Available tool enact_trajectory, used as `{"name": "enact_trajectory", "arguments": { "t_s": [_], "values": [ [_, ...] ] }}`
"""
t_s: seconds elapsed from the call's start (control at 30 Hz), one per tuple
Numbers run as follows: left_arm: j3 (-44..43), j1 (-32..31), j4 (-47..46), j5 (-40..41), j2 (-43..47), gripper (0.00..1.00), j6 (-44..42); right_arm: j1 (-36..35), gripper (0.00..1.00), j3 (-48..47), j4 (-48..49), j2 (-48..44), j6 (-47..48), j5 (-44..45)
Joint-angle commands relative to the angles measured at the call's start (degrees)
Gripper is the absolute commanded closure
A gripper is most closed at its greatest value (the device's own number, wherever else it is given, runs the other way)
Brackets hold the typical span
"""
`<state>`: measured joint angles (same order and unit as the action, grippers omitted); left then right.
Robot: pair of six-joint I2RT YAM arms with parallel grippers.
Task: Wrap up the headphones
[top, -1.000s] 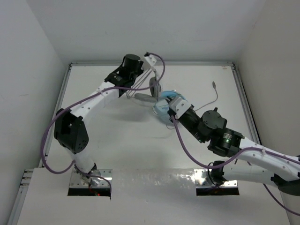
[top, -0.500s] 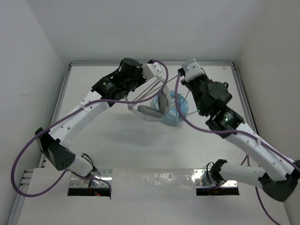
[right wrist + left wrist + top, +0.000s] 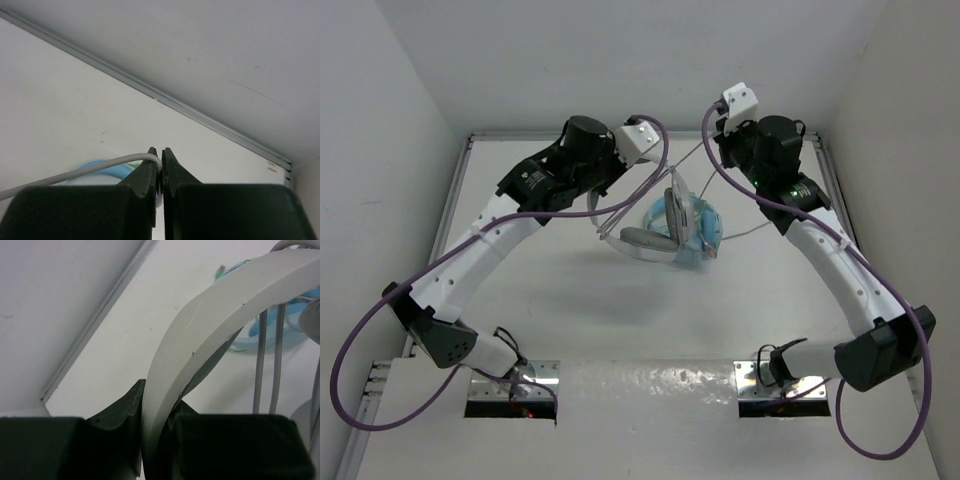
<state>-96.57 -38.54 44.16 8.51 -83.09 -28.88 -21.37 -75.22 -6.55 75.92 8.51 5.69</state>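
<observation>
Left gripper (image 3: 152, 410) first: its 2 dark fingers (image 3: 122, 407) are clamped on the white headband (image 3: 210, 335), which arcs up and away from the tips. The rest of the headphones (image 3: 675, 205) hang just beyond those fingers, 1 grey ear cup low over the table (image 3: 570, 300). On to my right gripper (image 3: 161, 167): the fingers are almost together, pinching the thin grey cable (image 3: 85, 172), which trails off to the left of the tips. Between the 2 grippers and below them, the light blue headphones (image 3: 705, 235) lie on the table, apart from the white pair.
</observation>
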Motion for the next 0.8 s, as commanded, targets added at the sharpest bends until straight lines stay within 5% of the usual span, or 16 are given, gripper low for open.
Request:
{"name": "enact_trajectory", "arguments": {
  "t_s": [0.0,0.17,0.27,0.43,0.77],
  "values": [
    [-6.9,0.2,9.2,-11.9,3.2,1.0,2.9,4.0,1.0,-1.1,4.6,2.0,-3.7,-9.8],
    [-14.2,0.2,7.6,-20.3,1.3,1.0,11.6,4.0,0.82,6.2,9.1,3.6,-6.2,-29.9],
    [-20.4,0.2,4.7,-22.8,-0.7,1.0,16.4,3.9,0.74,15.3,22.5,3.7,-15.0,-35.7],
    [-31.2,0.2,2.4,-21.0,-5.2,1.0,22.9,3.5,0.61,27.6,45.7,4.4,-26.2,-40.1],
    [-47.3,1.9,0.3,-12.8,-10.4,1.0,28.4,3.5,0.51,40.1,42.5,2.1,-20.6,-32.5]
  ]
}}
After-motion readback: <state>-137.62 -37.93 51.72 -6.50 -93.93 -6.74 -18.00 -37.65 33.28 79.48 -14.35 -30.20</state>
